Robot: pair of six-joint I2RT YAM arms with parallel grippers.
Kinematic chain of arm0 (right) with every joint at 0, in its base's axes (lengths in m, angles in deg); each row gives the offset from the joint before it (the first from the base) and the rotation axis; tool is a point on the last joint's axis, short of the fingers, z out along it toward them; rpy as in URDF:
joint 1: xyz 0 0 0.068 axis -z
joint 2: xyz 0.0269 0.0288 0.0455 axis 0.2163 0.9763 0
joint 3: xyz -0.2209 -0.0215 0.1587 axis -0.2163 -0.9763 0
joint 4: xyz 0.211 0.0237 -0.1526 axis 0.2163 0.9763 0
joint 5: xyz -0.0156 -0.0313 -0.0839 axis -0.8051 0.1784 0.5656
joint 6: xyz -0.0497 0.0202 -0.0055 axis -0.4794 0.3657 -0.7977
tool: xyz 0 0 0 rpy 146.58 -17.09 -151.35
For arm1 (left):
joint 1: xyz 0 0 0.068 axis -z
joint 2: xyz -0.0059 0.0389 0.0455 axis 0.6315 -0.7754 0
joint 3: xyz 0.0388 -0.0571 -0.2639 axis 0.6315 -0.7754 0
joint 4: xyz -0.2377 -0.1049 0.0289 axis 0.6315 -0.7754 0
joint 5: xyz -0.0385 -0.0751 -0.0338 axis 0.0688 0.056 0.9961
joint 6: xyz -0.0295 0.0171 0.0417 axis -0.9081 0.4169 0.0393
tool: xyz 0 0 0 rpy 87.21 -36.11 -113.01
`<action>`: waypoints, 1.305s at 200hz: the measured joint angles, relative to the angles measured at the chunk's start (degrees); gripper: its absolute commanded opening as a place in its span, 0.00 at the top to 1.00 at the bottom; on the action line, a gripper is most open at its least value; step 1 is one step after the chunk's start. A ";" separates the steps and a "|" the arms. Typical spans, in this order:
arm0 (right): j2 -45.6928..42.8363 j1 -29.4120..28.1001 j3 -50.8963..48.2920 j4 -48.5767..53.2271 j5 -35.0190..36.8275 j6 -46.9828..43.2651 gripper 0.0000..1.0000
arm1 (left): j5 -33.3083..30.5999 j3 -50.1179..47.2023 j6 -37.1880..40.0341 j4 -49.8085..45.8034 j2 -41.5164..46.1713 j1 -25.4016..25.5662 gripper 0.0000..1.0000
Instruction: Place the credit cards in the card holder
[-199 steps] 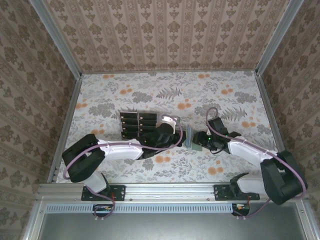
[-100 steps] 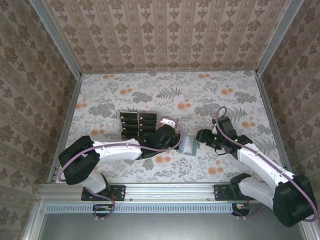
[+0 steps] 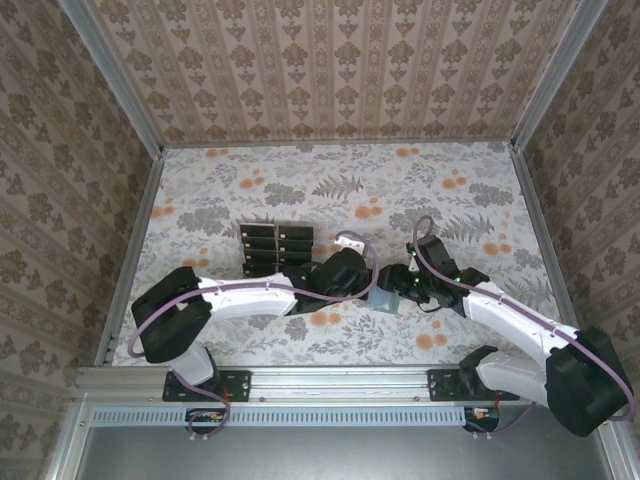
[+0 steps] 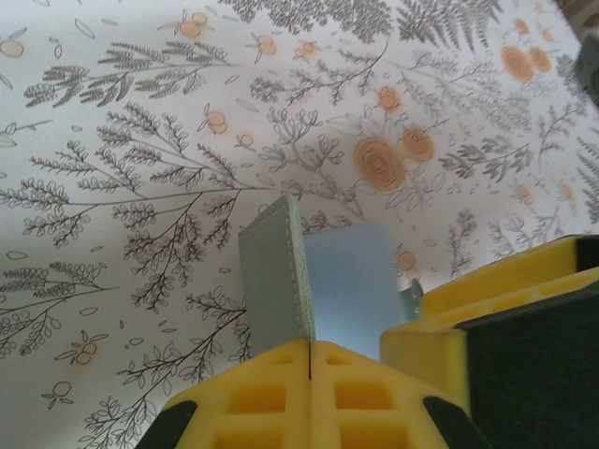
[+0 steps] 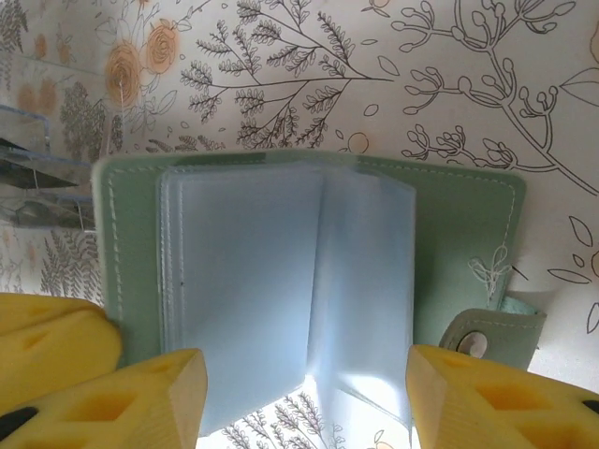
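Because the cards must slide into soft sleeves, the pouch is held up and offered rather than left lying flat. Back behind the left gripper's wrist, off to its outer side, the credit cards [image 3: 276,240] stand in rows in a clear tiered rack [image 3: 244,268], none of them lifted yet. The left gripper [image 3: 368,287] is clamped tight on one edge of the card holder [image 3: 385,298]. Its wrist view shows the two yellow fingers [image 4: 253,402] meeting with the green cover pinched in the seam between them. That sets the holder on edge above the table [image 3: 450,190], its leaves free to fan.

Just past those fingertips sits the right gripper [image 5: 304,379], jaws spread moderately wide and empty, one finger off each side of the open clear sleeves. The snap tab [image 5: 473,344] hangs by its right-hand finger. I judge it is there to part or steady the leaves, though I cannot tell whether a pad actually touches the cover.

Room is tight between the two grippers, which are nearly nose to nose, so a card would likely have to enter over the sleeves' open edge. Ahead of both grippers and beyond the right one, broad patterned table runs out to the walls.
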 measured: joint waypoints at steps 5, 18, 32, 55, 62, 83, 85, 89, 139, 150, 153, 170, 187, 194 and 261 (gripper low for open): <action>0.00 0.00 -0.11 -0.24 0.00 0.09 0.38 | 0.00 0.00 0.00 -0.20 0.00 0.00 1.00; 0.00 0.00 -0.46 -0.83 0.00 0.26 0.36 | -0.02 0.00 0.00 -0.22 0.00 0.00 1.00; 0.00 -0.04 -0.83 -1.29 0.00 0.44 0.35 | -0.04 0.00 0.00 -0.33 0.02 0.00 1.00; 0.07 -0.20 -1.18 -2.03 0.00 0.55 0.34 | -0.11 0.00 0.00 -1.05 0.28 0.00 1.00; 0.07 -0.22 -1.20 -2.27 0.00 0.63 0.34 | -0.28 0.00 -0.02 -1.57 0.46 0.00 1.00; 0.52 -0.22 -1.25 -3.45 -0.04 1.20 0.34 | -1.18 0.00 -0.24 -3.72 1.53 0.04 1.00; 0.66 -0.26 -1.25 -3.63 -0.04 1.25 0.34 | -1.29 0.00 -0.24 -3.96 1.66 0.07 1.00; 0.90 -0.28 -1.25 -3.91 -0.04 1.38 0.34 | -1.53 0.00 -0.31 -4.46 1.97 0.09 1.00; 2.21 -2.49 -1.25 -6.58 -0.17 2.03 0.35 | -4.13 0.00 -1.29 -9.11 5.55 1.03 1.00; 2.21 -3.04 -1.25 -6.86 -0.22 2.27 0.35 | -4.35 0.00 -1.57 -9.31 5.53 1.09 1.00; 2.21 -3.19 -1.22 -6.86 -0.20 2.43 0.35 | -4.39 0.00 -1.70 -9.31 5.53 1.14 1.00; 2.19 -4.02 -1.22 -6.97 -0.22 2.93 0.35 | -4.52 0.00 -2.01 -9.27 5.51 1.18 1.00; 2.21 -4.83 -1.22 -7.13 -0.20 3.23 0.35 | -4.55 0.00 -2.16 -9.22 5.25 1.18 1.00; 2.38 -5.14 -1.22 -7.43 -0.20 3.28 0.35 | -4.55 0.00 -2.16 -9.22 5.09 1.18 1.00; 9.51 -8.09 -1.11 -12.50 0.04 4.63 0.35 | -5.88 -1.20 -2.45 -10.08 4.63 1.16 1.00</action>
